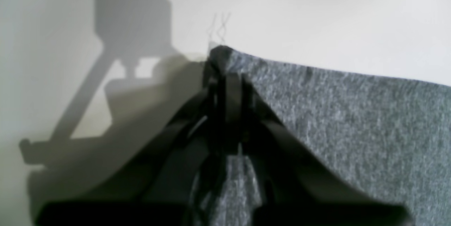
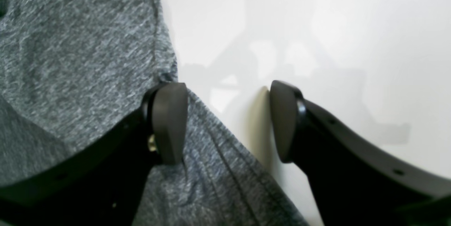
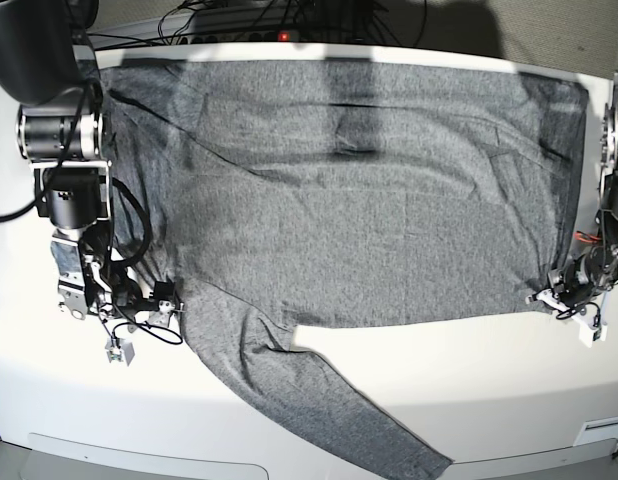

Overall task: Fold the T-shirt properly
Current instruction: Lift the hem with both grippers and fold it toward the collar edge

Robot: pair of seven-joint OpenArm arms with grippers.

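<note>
Base view: T-shirt spread flat across white table, covers most of upper and middle frame; top hem runs along far table edge, one long sleeve trails diagonally to lower centre, cuff close to near table edge. Bare table strip open along bottom and lower right, narrow margins at left and right sides.

Left gripper at right edge of frame, low on the shirt's lower-right corner. Left wrist view: fingers pinched closed on T-shirt corner, fabric bunched to a point at the tips, loose threads sticking up above it. Hard arm shadow on white surface at left of frame.

Right gripper at left-middle of base frame, at shirt's side edge near the sleeve root. Right wrist view: jaws spread wide, nothing held; left pad resting over fabric edge, right pad over bare table, shirt edge running diagonally between them.

Fabric: heather-grey thin knit, mottled, soft creases, stitched seam along edge. Pads: matte black, rounded. Table: smooth, white, slightly glossy.
</note>
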